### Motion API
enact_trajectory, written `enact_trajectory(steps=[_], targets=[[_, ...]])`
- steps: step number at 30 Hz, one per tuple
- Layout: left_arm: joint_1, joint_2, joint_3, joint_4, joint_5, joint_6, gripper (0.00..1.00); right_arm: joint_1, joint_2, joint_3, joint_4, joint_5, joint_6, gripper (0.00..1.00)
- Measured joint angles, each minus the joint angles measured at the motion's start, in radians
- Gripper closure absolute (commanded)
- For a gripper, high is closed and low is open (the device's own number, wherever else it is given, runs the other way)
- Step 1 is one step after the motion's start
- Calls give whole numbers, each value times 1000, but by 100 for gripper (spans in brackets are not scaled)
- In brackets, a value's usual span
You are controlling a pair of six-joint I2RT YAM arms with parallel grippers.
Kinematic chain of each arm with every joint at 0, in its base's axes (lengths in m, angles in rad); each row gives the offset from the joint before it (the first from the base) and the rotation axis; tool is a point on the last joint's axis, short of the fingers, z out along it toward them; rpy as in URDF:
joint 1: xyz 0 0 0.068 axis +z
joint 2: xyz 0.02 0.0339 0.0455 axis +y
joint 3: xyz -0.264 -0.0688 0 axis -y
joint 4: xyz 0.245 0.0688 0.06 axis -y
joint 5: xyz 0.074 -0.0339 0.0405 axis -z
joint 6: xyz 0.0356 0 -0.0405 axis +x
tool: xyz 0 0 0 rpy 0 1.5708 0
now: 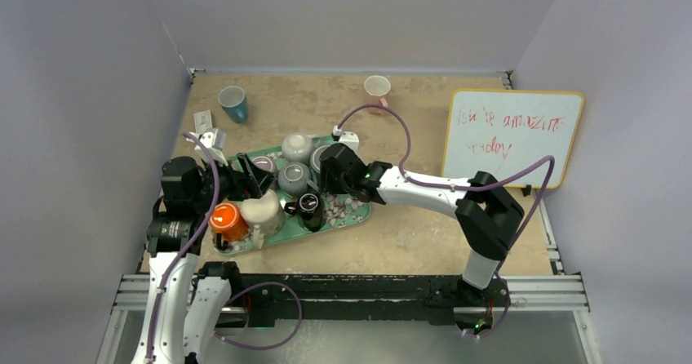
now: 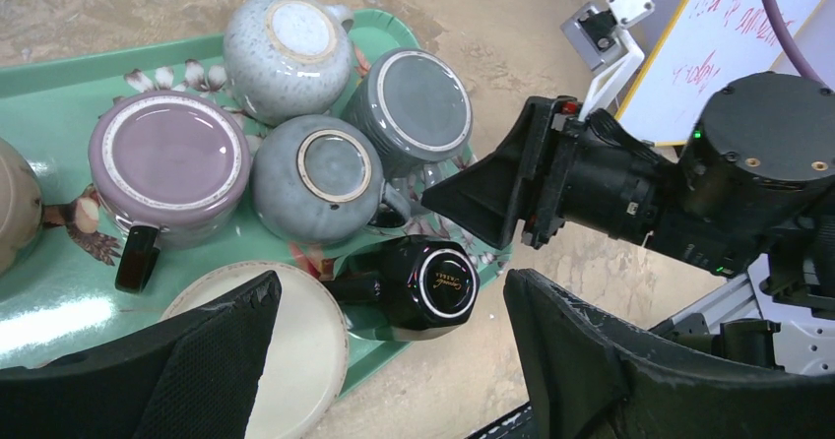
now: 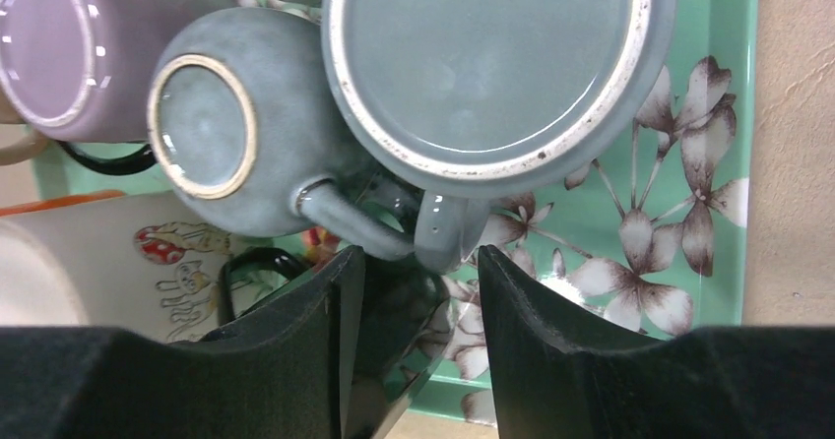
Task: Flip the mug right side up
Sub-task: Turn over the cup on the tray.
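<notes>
My right gripper (image 3: 418,301) straddles a grey mug's handle, jaws narrow; can't tell if it's clamped. Left gripper (image 2: 394,306) stands wide.

Quick headcount of the crockery and the rest

Eight mugs can be counted on one green tray (image 2: 59,85): three grey mugs (image 1: 294,178) (image 1: 298,145) (image 2: 418,99), one purple mug (image 1: 263,164), one black mug (image 1: 311,204), one cream mug (image 1: 263,207), one beige mug and one orange mug (image 1: 227,219). Two cups are spotted off it, one blue cup (image 1: 232,103) and one pinkish cup (image 1: 377,88). One whiteboard (image 1: 514,135) is also counted.
</notes>
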Motion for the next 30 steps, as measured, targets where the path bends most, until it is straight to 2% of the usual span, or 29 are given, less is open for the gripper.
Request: enact_trajectory(steps=[18, 30], targets=[[-6, -13, 0, -23, -27, 0, 17, 0, 158, 161, -136, 52, -1, 60], [-6, -14, 0, -23, -34, 0, 17, 0, 187, 179, -164, 55, -2, 65]])
